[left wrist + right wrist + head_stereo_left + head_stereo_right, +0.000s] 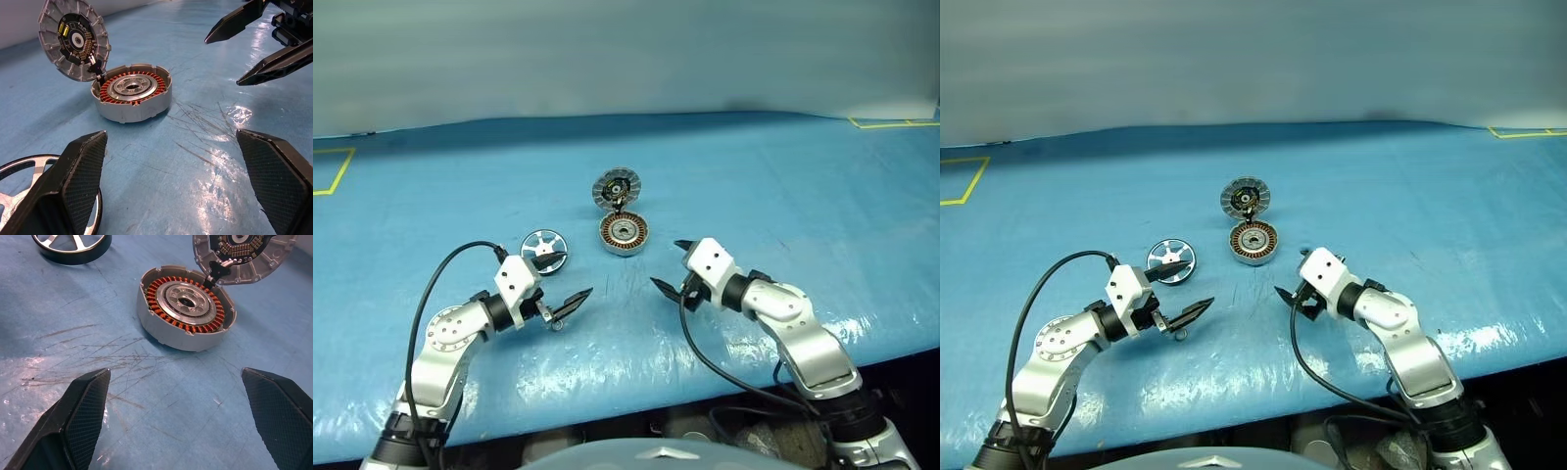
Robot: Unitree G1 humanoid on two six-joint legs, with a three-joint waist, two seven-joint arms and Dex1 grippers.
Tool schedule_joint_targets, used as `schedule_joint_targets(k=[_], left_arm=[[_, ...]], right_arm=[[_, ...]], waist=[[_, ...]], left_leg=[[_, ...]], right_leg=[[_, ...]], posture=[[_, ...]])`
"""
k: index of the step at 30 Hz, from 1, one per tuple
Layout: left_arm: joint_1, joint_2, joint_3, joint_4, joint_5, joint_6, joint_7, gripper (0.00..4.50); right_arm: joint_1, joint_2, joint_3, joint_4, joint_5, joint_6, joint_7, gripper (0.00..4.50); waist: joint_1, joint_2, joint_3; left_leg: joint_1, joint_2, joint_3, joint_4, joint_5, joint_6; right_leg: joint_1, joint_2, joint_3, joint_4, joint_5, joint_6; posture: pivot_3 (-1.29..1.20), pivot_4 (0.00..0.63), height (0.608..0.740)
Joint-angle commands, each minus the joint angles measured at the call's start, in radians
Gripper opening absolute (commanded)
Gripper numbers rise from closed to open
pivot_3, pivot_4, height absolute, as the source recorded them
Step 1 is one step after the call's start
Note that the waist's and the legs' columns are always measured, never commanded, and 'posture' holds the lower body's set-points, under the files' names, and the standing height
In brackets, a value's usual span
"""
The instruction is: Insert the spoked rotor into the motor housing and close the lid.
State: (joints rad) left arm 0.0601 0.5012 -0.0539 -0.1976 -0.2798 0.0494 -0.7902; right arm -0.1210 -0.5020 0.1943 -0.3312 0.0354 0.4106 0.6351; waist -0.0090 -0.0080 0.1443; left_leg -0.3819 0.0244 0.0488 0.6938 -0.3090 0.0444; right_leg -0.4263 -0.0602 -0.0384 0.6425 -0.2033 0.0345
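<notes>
The motor housing (pixel 624 233) sits mid-table, its copper windings and silver hub exposed. Hinged at its far rim, the lid (pixel 616 188) stands upright and open, dark inner face toward me. The spoked rotor (pixel 544 246) lies flat on the blue sheet to the housing's left. My left gripper (pixel 578 273) hovers open and empty just in front of the rotor, one finger (pixel 83 171) partly covering it in the left wrist view. My right gripper (pixel 664 262) is open and empty, in front and to the right of the housing (pixel 186 306), apart from it.
A blue sheet (pixel 783 196) covers the table, scratched and shiny between the grippers. Yellow tape marks lie at the far left (pixel 333 171) and far right (pixel 891 122). The table's front edge (pixel 636 397) runs just below both arms.
</notes>
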Motion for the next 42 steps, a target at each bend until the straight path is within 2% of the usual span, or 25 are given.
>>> schedule_joint_targets(k=[1, 9, 14, 24, 32, 42], left_arm=[[-0.010, -0.007, 0.015, -0.005, -0.001, -0.024, 0.005, 4.50], [0.004, -0.008, 0.021, -0.019, 0.001, -0.013, 0.015, 4.50], [0.027, -0.011, 0.031, -0.029, 0.010, -0.021, 0.037, 4.50], [0.108, -0.017, 0.040, -0.081, 0.009, -0.016, 0.076, 4.50], [0.153, -0.032, 0.039, -0.100, 0.017, -0.021, 0.111, 4.50], [0.167, -0.031, 0.030, -0.097, 0.026, -0.027, 0.111, 4.50]], right_arm=[[-0.046, -0.003, -0.001, 0.010, 0.002, -0.019, 0.013, 4.49], [-0.286, -0.028, 0.153, 0.155, -0.125, -0.066, 0.097, 4.49], [-0.473, 0.042, 0.222, 0.311, -0.122, -0.086, 0.193, 4.49], [-0.688, 0.101, 0.304, 0.683, -0.178, -0.133, 0.340, 4.49], [-0.745, 0.138, 0.352, 0.811, -0.245, -0.215, 0.391, 4.49], [-0.752, 0.143, 0.357, 0.801, -0.293, -0.255, 0.428, 4.49]], waist=[[0.000, 0.000, 0.000], [-0.003, 0.000, 0.000], [-0.004, 0.001, 0.000], [-0.004, 0.002, 0.001], [-0.006, 0.003, 0.002], [-0.004, 0.003, 0.002]], left_leg=[[0.000, 0.000, 0.000, 0.000, 0.000, 0.000], [0.000, 0.000, 0.000, 0.000, 0.000, 0.000], [0.000, 0.000, 0.000, 0.000, 0.000, 0.000], [0.000, 0.000, 0.001, 0.000, 0.000, 0.000], [0.000, 0.001, 0.002, 0.000, 0.000, 0.000], [0.000, 0.001, 0.001, -0.001, 0.001, -0.002]], right_leg=[[0.000, 0.000, 0.000, 0.000, 0.000, 0.000], [0.000, 0.000, 0.000, 0.000, 0.000, 0.000], [0.000, 0.000, 0.000, 0.001, 0.001, 0.002], [-0.001, -0.001, -0.001, 0.000, 0.001, 0.002], [-0.001, -0.001, -0.001, 0.001, 0.002, 0.002], [-0.001, -0.001, -0.002, 0.001, 0.001, 0.002]], posture=[[0.00, 0.150, 0.740], [0.00, 0.150, 0.740], [0.00, 0.150, 0.740], [0.00, 0.150, 0.740], [0.00, 0.150, 0.740], [0.00, 0.150, 0.740]])
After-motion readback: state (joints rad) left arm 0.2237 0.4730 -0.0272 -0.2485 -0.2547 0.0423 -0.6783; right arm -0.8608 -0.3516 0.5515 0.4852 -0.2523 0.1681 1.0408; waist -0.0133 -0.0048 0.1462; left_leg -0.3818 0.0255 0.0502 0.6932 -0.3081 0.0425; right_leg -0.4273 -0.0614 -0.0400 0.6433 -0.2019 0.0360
